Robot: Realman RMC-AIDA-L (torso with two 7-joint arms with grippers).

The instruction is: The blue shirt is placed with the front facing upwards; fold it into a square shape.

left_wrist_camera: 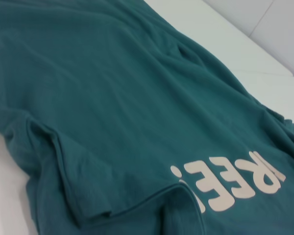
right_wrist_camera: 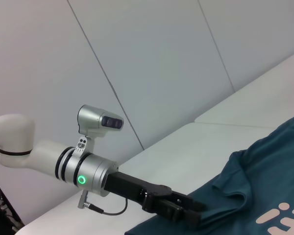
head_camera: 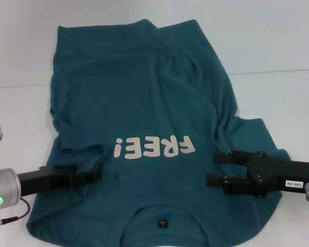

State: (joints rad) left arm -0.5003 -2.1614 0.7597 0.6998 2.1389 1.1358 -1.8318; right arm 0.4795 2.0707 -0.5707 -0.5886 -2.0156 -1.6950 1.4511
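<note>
The blue shirt [head_camera: 144, 92] lies front up on the white table, collar toward me and hem at the far side. Its pale "FREE!" lettering [head_camera: 154, 147] crosses the chest, and a small dark neck label [head_camera: 162, 223] shows in the collar. The sleeve on my left is tucked in over the body [left_wrist_camera: 73, 161]. My left gripper [head_camera: 95, 176] reaches in low over the shirt's left shoulder area; the right wrist view also catches it [right_wrist_camera: 193, 215] at the cloth's edge. My right gripper [head_camera: 212, 168] hovers open over the right shoulder area, holding nothing.
Bare white table [head_camera: 278, 46] surrounds the shirt at the far side and on both flanks, with a seam line [head_camera: 278, 72] across it. Pale wall panels [right_wrist_camera: 161, 58] rise behind the table. The left arm's silver wrist [head_camera: 0, 193] shows a green light.
</note>
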